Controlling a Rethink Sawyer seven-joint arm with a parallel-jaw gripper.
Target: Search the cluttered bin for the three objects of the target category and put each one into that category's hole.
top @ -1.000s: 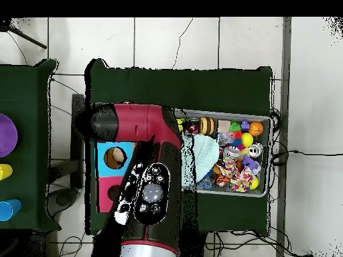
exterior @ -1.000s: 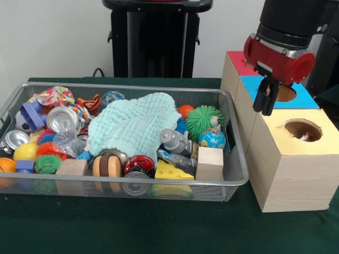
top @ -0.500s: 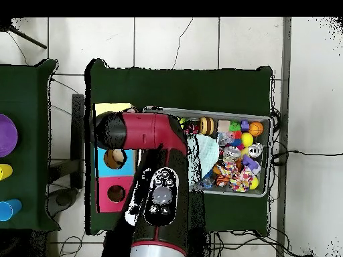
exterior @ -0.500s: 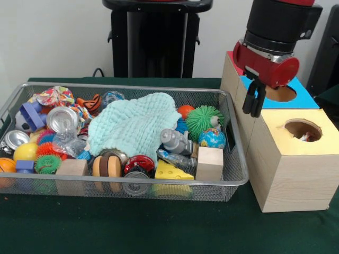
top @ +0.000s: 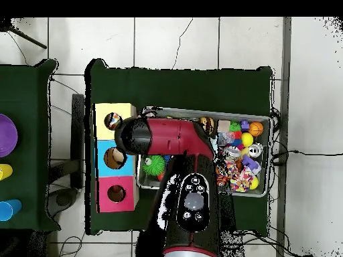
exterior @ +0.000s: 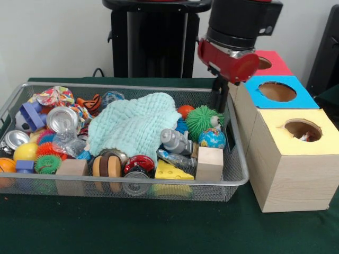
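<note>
Green cloth is covering the table (exterior: 132, 227), w/ a pale wall behind. On it a wire mesh bin (exterior: 235, 164) is sitting, packed w/ clutter. Just beside the bin, on the picture's right in the front view, three wooden boxes are standing in a row, each w/ a round hole in its top: a yellow-topped box (exterior: 296, 159) nearest the camera, a blue-topped box (exterior: 278, 91) in the middle, and a red-topped box (exterior: 270, 61) farthest back.

A mint green cloth (exterior: 132, 124) is lying crumpled across the middle of the bin, covering whatever is under it. Around it: a green spiky ball (exterior: 203, 119), a small globe ball (exterior: 212, 138), a plain wooden block (exterior: 210, 163), a yellow cheese-shaped wedge (exterior: 169, 170), a silver can (exterior: 62, 118) and a yellow ball (exterior: 25, 152) toward the other end.

The red and black arm is coming down over the bin's corner nearest the boxes. Its gripper (exterior: 217, 98) is hanging dark and narrow just above the green spiky ball, close to the bin's back rim. Whether the jaws are apart or together cannot be told; they look like a single dark shape and nothing seems to be held, though the view is poor. In the overhead view the arm (top: 175, 137) is hiding most of the bin's box-side half.
</note>
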